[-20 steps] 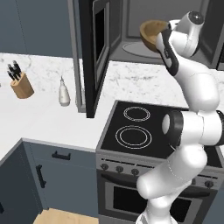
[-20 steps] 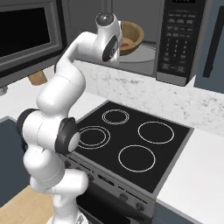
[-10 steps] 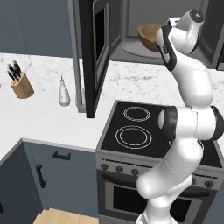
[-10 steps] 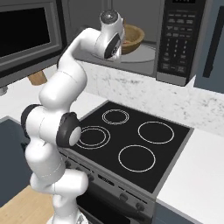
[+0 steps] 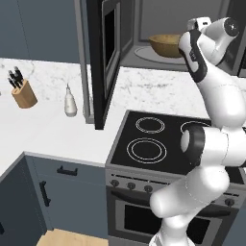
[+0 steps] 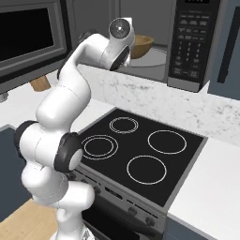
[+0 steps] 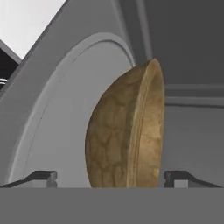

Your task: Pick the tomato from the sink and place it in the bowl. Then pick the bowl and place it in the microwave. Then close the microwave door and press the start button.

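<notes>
One bowl sits on the turntable inside the microwave, whose door stands open. The gripper has its two fingertips spread apart, one on either side of the bowl, not touching it (rolled hand view). Below lies one stove with four rings; one knife block and one bottle stand on the counter.
</notes>
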{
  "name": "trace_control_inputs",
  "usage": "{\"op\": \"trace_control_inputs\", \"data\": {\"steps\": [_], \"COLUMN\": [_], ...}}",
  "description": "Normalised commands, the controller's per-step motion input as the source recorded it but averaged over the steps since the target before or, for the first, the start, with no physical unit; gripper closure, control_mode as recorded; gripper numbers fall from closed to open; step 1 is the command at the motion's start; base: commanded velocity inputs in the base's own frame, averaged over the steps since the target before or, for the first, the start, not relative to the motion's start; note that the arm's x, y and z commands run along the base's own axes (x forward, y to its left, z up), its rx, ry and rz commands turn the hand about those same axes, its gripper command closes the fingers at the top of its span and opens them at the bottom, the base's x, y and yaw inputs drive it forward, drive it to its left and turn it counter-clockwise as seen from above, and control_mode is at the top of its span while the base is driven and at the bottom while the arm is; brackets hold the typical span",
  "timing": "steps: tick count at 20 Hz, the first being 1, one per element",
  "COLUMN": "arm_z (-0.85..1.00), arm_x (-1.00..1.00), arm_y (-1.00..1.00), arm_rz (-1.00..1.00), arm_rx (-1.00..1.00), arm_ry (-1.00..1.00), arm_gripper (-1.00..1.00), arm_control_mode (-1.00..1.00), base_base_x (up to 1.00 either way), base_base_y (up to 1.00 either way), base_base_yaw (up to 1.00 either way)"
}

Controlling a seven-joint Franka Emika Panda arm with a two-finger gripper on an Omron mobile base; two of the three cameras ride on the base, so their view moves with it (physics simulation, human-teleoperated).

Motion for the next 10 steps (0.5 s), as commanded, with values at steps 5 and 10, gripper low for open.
{"op": "trace_control_inputs", "data": {"steps": [5, 10], "arm_z": [0.21, 0.05], "arm_x": [-0.97, -1.00], "arm_y": [0.16, 0.50], "arm_rz": [0.01, 0.00], "arm_rx": [0.07, 0.05], "arm_ry": [-0.13, -0.06], "arm_gripper": [-1.00, -1.00], "arm_control_mode": [-1.00, -1.00], "base_base_x": [0.00, 0.00], "base_base_y": [0.00, 0.00], "base_base_yaw": [0.00, 0.00]}}
